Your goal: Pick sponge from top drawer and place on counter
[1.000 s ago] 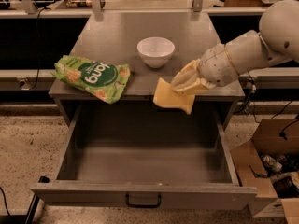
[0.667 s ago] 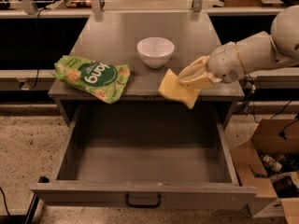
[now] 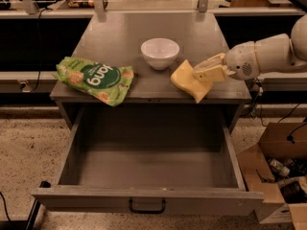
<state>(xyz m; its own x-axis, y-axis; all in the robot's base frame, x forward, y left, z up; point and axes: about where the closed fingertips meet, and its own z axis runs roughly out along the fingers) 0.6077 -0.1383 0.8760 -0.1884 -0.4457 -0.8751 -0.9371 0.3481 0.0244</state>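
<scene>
The pale yellow sponge [image 3: 186, 80] is over the front right part of the grey counter [image 3: 120, 42], just right of the white bowl. My gripper [image 3: 201, 72] reaches in from the right and is shut on the sponge's right side; one corner of the sponge hangs near the counter's front edge. Whether the sponge rests on the counter or hovers just above it, I cannot tell. The top drawer [image 3: 148, 157] is pulled fully open below, with nothing inside, and its dark handle [image 3: 147, 206] is on the front panel.
A white bowl [image 3: 159, 52] stands mid-counter. A green snack bag [image 3: 95, 78] lies at the counter's front left, overhanging the edge. An open cardboard box [image 3: 280, 176] with items sits on the floor at the right. Shelving runs behind the counter.
My gripper has carried the sponge further up and back, from over the drawer's back onto the counter's front right. The arm has drawn rightward.
</scene>
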